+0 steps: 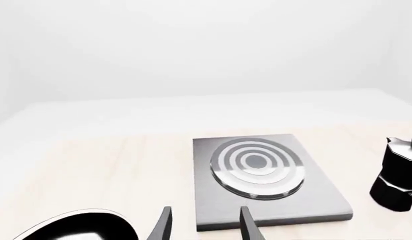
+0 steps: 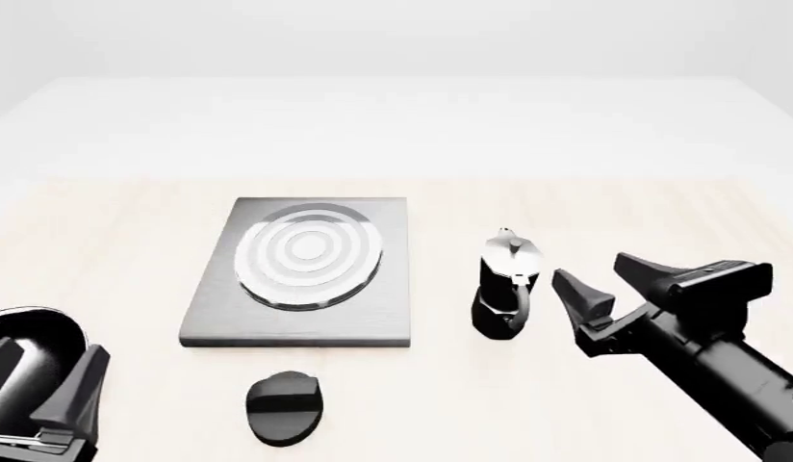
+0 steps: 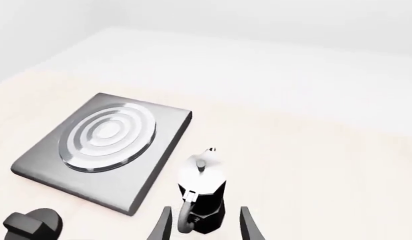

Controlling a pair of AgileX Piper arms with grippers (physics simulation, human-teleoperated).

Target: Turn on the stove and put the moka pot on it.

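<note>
Pan (image 2: 31,332), shiny black, sat at the far left of the pale counter (image 2: 602,202), partly behind the left gripper (image 2: 43,380); its dark fingers (image 2: 78,385) stood spread with nothing between them, low at the near left corner of the front view. Stove (image 2: 300,274), a flat grey square slab with concentric silvery burner rings (image 2: 307,252), lay left of centre, its top bare. Knob (image 2: 284,406), small, black and oval, lay on the counter just in front of the slab's near edge, apart from it and touched by neither arm. Moka pot (image 2: 504,286) stood upright on the counter to the right of the stove, near it but not touching, black faceted base below, silvery top and knobbed lid above, handle facing the near side. Right gripper (image 2: 602,279) hung just right of the pot, its fingers (image 2: 583,294) parted wide and holding nothing; in the right wrist view the pot (image 3: 202,192) stood ahead, between the two finger tips, unclasped.
</note>
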